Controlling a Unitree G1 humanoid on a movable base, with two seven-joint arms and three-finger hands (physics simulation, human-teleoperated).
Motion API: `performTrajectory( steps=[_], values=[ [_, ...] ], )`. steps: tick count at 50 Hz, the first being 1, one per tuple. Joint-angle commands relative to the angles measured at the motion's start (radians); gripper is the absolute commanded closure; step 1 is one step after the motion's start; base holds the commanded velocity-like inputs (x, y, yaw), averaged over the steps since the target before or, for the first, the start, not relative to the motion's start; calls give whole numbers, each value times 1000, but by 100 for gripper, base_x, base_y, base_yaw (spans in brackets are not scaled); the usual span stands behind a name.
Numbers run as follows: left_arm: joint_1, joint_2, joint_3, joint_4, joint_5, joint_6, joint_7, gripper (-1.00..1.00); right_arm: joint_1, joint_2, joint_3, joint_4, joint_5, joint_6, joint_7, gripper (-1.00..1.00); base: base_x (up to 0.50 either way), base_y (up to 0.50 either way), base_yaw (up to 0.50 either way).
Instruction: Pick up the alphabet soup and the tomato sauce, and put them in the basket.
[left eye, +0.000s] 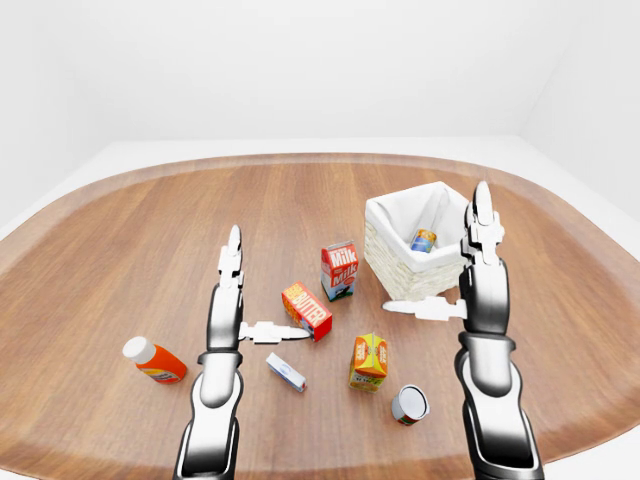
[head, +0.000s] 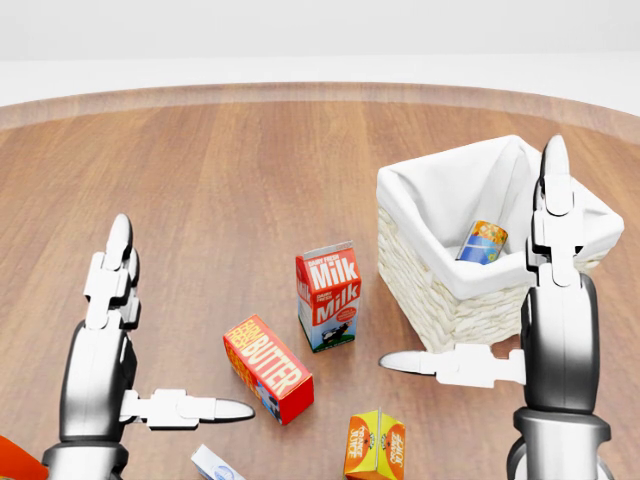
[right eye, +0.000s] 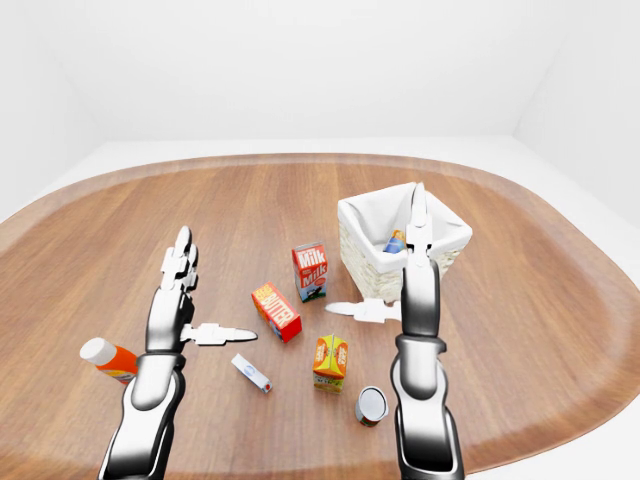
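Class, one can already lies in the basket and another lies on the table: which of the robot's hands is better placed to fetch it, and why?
The right hand. The can on the table lies beside that arm, at the left-eye view's lower right, well in front of the basket. The left hand is open too, but stands beyond the butter box.

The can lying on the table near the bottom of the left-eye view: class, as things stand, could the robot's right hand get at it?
Probably yes. The can lies on bare table just left of the right arm, nothing on top of it. The right hand is open and empty; only the orange carton stands nearby, on the can's far side.
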Motion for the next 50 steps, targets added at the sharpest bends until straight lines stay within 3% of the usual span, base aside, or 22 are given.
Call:
performTrajectory(
  steps=[1,33,50],
  values=[
    [1,1,1,4,3,0,1,-100,69,12,12,-30,12,0,9,-100,0,0,0],
    [1,0,-1,-1,6,0,2,-100,253,20,50,-143,47,0,54,-100,0,0,0],
    [1,0,-1,0,6,0,2,-100,325,9,78,4,0,0,18,-100,0,0,0]
  ],
)
